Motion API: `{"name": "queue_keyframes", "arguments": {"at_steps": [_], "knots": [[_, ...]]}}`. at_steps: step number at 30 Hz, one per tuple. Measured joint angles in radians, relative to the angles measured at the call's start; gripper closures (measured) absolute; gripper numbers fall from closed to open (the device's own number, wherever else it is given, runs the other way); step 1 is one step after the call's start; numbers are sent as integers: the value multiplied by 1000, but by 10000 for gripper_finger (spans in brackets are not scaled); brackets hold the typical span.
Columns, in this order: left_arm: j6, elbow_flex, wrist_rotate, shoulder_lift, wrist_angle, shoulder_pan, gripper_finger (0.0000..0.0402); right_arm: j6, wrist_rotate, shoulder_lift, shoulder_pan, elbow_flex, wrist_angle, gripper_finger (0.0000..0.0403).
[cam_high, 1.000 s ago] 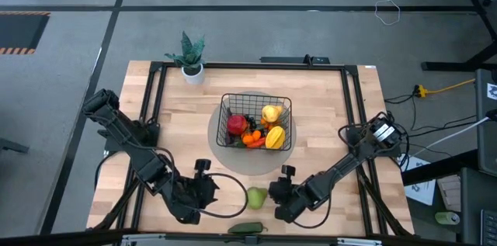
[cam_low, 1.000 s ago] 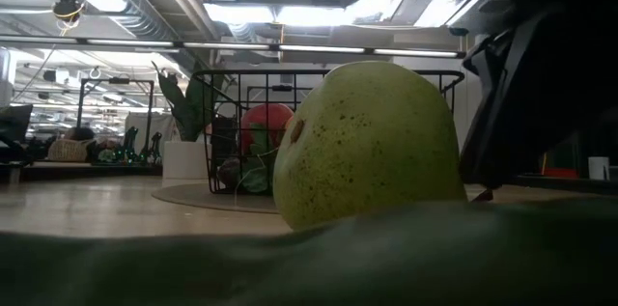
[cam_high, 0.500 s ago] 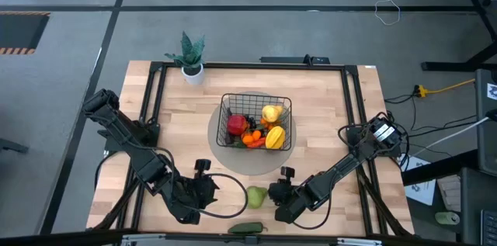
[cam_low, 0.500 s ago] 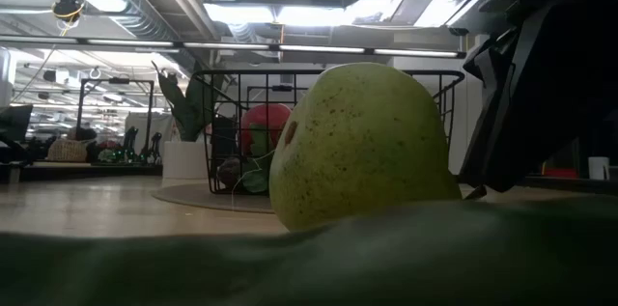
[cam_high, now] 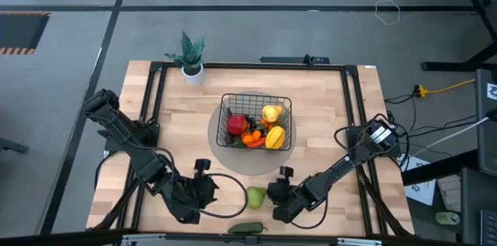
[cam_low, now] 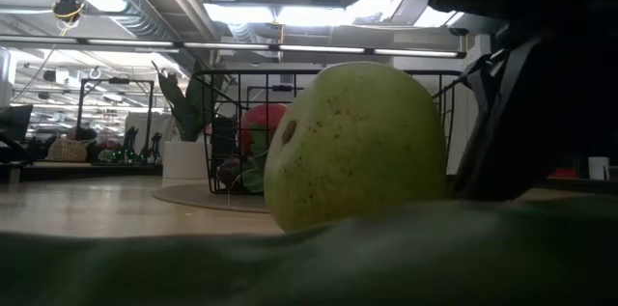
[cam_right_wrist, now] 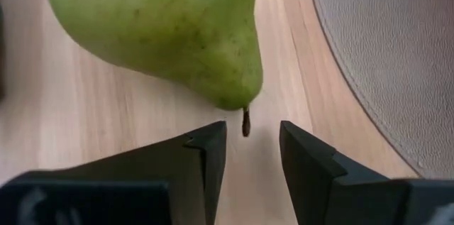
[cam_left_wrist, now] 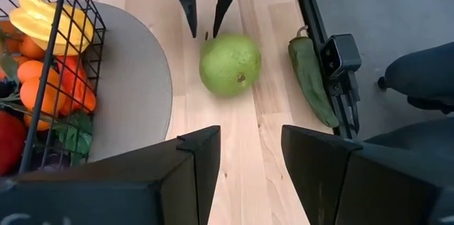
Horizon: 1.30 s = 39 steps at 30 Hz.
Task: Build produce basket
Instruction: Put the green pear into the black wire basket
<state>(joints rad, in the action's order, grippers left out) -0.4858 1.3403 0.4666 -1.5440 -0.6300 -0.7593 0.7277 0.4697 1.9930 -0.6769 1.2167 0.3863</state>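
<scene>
- Right wrist view: pear (cam_right_wrist: 159,30) lies on the table (cam_right_wrist: 85,140), stem tip between the narrowly parted fingers (cam_right_wrist: 206,157) of the right gripper (cam_right_wrist: 248,143), untouched.
- Left gripper (cam_left_wrist: 248,154) waits across the pear, fingers apart, holding nothing.
- Dark green vegetable (cam_left_wrist: 312,79) lies beside the pear at the table edge.
- Basket (cam_high: 256,122) with fruit stands on a grey disc (cam_high: 225,153) nearby.

Dark jointed arms, black cables

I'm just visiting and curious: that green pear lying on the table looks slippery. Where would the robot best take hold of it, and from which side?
Probably across the narrow neck end of the green pear. It lies on its side, stem pointing at the right gripper, whose slightly parted jaws sit just short of the stem. Coming in from that stem side, low along the table, should work, though the round body may roll.
</scene>
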Motion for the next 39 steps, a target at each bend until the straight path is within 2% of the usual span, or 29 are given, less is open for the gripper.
{"name": "queue_keyframes", "arguments": {"at_steps": [4, 17, 32, 39], "knots": [[0, 0, 22, 0, -14, 0, 264, -4, 29, 0, 0, 0, -6, 282], [0, 0, 28, 0, -16, 0, 264, 2, 25, -1, 0, 0, -20, 285], [-1, 0, 28, 0, -15, 0, 264, 5, -13, -1, 1, 0, -38, 392], [-1, 0, 27, 0, -14, 0, 264, 156, 0, -2, 1, 0, -39, 401]]}}
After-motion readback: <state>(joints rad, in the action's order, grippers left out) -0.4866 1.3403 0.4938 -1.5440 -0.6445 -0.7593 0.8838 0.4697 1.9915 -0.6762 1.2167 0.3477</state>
